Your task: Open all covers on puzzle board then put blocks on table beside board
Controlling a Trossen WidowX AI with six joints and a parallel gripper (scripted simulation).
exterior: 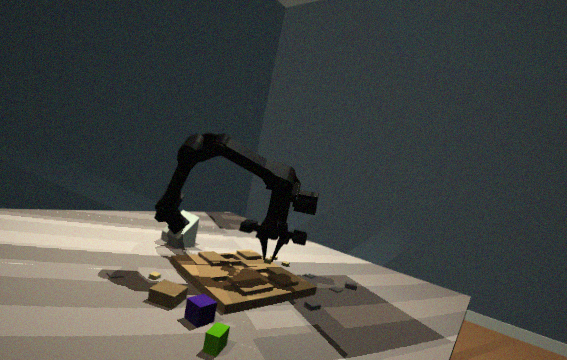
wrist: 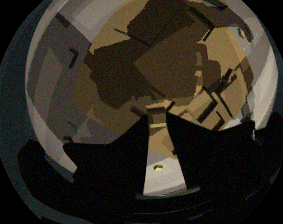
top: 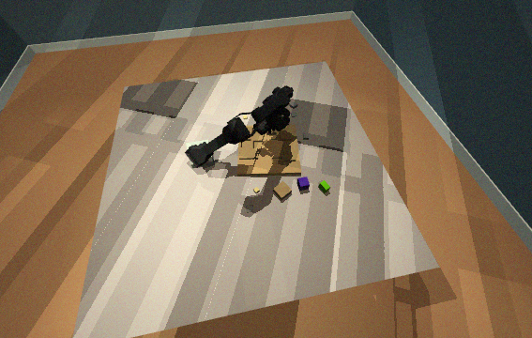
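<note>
The tan puzzle board [top: 247, 170] [exterior: 233, 303] lies under the arm, with raised covers such as one cover [exterior: 248, 254] at its far side and another [exterior: 255, 289] nearer. Shadow makes their exact positions hard to tell. My gripper [exterior: 269, 260] [wrist: 156, 117] is nearly closed, shut on a small yellowish-tan block [wrist: 157, 115] over the board's far edge. In the top view the arm hides the fingertips. A brown block [top: 282, 191] [exterior: 167, 294], a purple block [top: 303, 183] [exterior: 201, 310] and a green block [top: 325, 186] [exterior: 217, 339] rest on the table beside the board.
A small yellow piece [top: 256, 190] [exterior: 154, 275] lies near the brown block. Another yellow piece [top: 245, 116] [exterior: 285, 263] [wrist: 158, 168] lies past the board's far edge. Several small grey pieces, including one grey piece [exterior: 312, 305], lie beside the board. The arm's base [top: 198, 154] stands off the board's left side.
</note>
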